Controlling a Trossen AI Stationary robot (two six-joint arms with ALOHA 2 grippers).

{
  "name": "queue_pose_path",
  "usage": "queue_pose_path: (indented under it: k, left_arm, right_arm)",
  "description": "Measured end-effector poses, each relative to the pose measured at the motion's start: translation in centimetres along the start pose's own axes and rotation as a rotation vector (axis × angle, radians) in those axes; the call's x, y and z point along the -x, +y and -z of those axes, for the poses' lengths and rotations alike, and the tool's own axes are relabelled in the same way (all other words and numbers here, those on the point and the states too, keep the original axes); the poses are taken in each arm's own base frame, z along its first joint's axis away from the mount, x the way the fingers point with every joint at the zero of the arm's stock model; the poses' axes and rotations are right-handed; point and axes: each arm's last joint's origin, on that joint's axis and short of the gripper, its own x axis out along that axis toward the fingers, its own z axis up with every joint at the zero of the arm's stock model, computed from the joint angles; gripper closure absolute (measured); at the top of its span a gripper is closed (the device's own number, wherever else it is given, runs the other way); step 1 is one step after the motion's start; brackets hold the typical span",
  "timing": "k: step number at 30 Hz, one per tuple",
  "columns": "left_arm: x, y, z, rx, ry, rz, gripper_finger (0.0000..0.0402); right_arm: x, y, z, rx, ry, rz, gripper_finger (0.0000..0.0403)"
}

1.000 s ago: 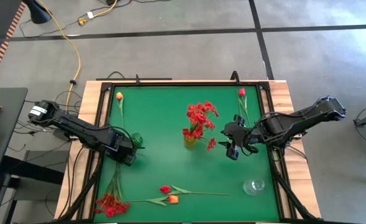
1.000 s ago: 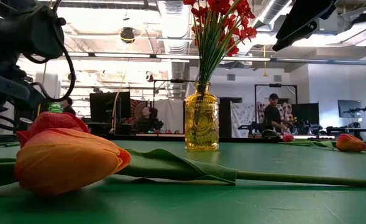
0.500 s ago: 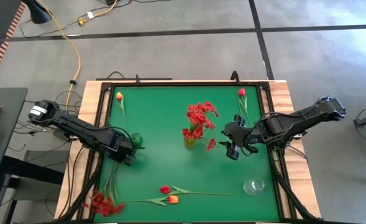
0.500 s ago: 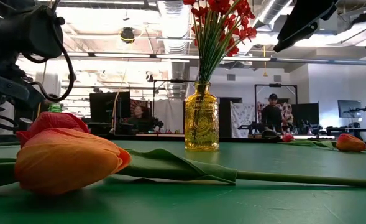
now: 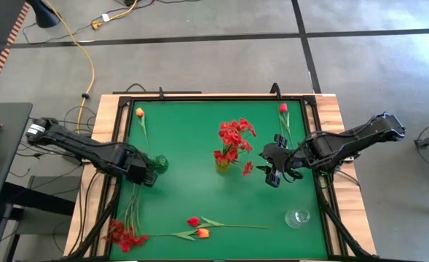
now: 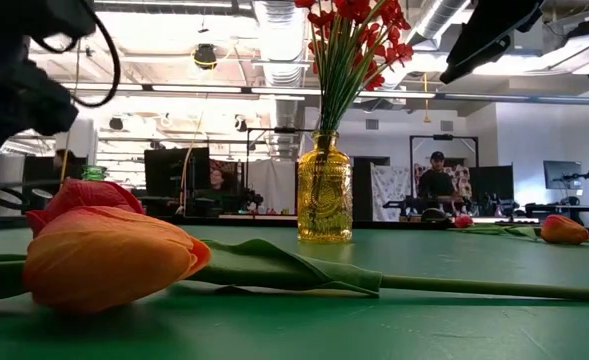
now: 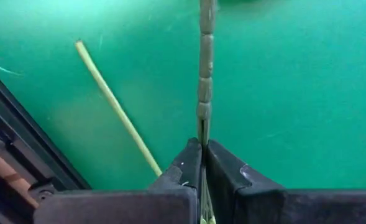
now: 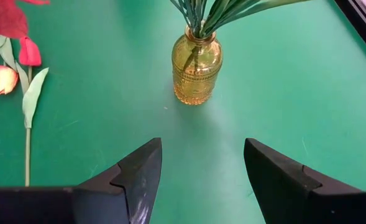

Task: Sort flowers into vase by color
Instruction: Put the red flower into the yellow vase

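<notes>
My left gripper [image 5: 146,178] is at the table's left side, beside a small green vase [image 5: 159,163], and is shut on a thin green stem [image 7: 202,106]. A bunch of small red blossoms [image 5: 123,234] lies at the near left corner, its stems running up to that gripper. A pale stem [image 7: 117,109] lies beside the held one. My right gripper [image 5: 271,173] hangs open right of the amber vase [image 8: 197,68], which holds red blossoms [image 5: 234,138]. A red-pink bud [image 5: 193,221] and an orange tulip [image 5: 202,233] lie by the near edge. My left gripper pinches the green stem [image 7: 202,127] between its two fingers, and the stem runs straight on past the fingertips, along the fingers. The stems [image 5: 134,207] trail from the gripper toward the near edge. The blossom end [image 5: 123,234] rests at the table's near left corner.
An orange tulip [image 5: 139,113] lies near the far left corner and a red tulip [image 5: 282,108] near the far right. A clear glass vase [image 5: 298,217] stands at the near right. Black frame rails [image 5: 119,145] border the green mat. People stand in the room behind.
My left arm has drawn back a little toward the table's left and far side and its fingers have shut on the stem. The red blossom bunch has shifted slightly at the near left corner. In the low view the left arm has moved out of the way of the green vase.
</notes>
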Motion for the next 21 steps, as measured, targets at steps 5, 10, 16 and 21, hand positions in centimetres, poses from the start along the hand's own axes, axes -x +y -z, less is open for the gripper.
queue_pose_path:
  k: [5,10,16,21]
  left_arm:
    - [1.8,0.6,0.1,0.022,-0.072,0.100,0.0401]
    - [3.8,1.2,0.2,0.025,-0.141,0.231,0.0401]
    - [6.1,2.1,0.4,0.021,-0.181,0.385,0.0401]
    - [8.3,3.1,0.7,-0.028,-0.213,0.513,0.0401]
  right_arm:
    - [0.0,0.0,0.0,0.006,-0.001,0.000,0.0148]
    - [0.0,0.0,0.0,0.005,-0.003,-0.001,0.0148]
    - [0.0,0.0,-0.1,0.010,-0.007,-0.004,0.0148]
    - [0.0,0.2,-0.4,-0.002,-0.040,-0.025,0.0148]
